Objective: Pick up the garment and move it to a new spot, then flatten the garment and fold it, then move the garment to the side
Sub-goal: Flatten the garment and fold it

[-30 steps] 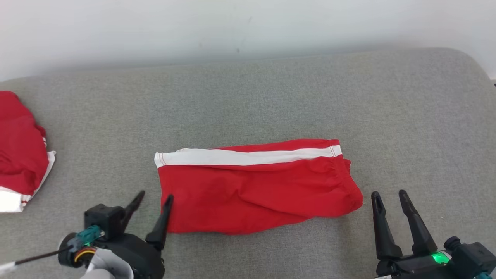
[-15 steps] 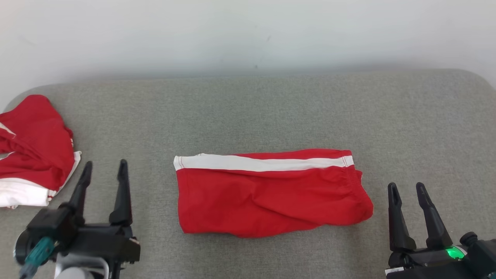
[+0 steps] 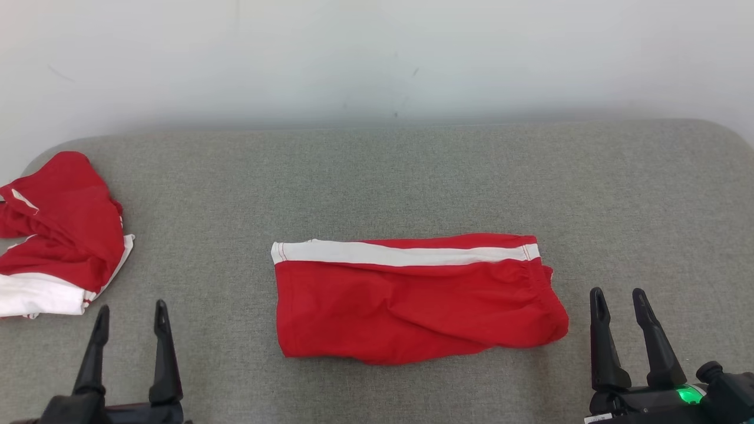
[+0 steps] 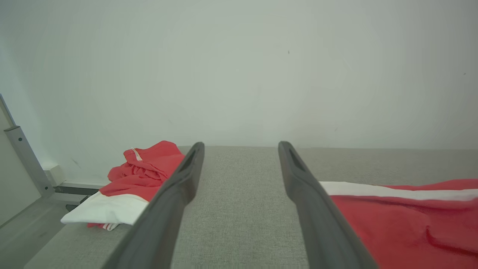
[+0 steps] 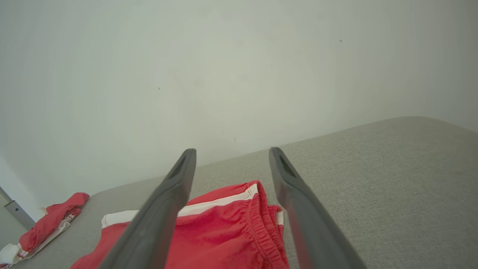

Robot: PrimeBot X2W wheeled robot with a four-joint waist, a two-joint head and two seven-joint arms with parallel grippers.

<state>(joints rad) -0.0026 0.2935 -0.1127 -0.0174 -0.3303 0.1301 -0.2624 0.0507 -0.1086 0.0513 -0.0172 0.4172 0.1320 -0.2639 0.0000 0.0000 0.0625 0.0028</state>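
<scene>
The garment [image 3: 412,300] is a pair of red shorts with a white side stripe, folded into a rectangle in the middle of the grey padded table [image 3: 377,176]. It also shows at the lower right of the left wrist view [image 4: 403,220] and low in the right wrist view [image 5: 224,231]. My left gripper [image 3: 129,318] stands open at the lower left, well clear of the garment, nothing between its fingers. My right gripper [image 3: 618,300] stands open at the lower right, just right of the elastic waistband end, holding nothing.
A second red and white garment [image 3: 53,235] lies crumpled at the table's left edge, beyond my left gripper, also seen as a red heap [image 4: 138,175] in the left wrist view. A pale wall [image 3: 377,59] runs behind the table. A metal frame post [image 4: 26,160] stands at far left.
My left gripper has drawn back from the garment's left edge to the lower left, fingers now pointing straight forward. The head camera has shifted, bringing more of the left pile into view. The right gripper barely moved.
</scene>
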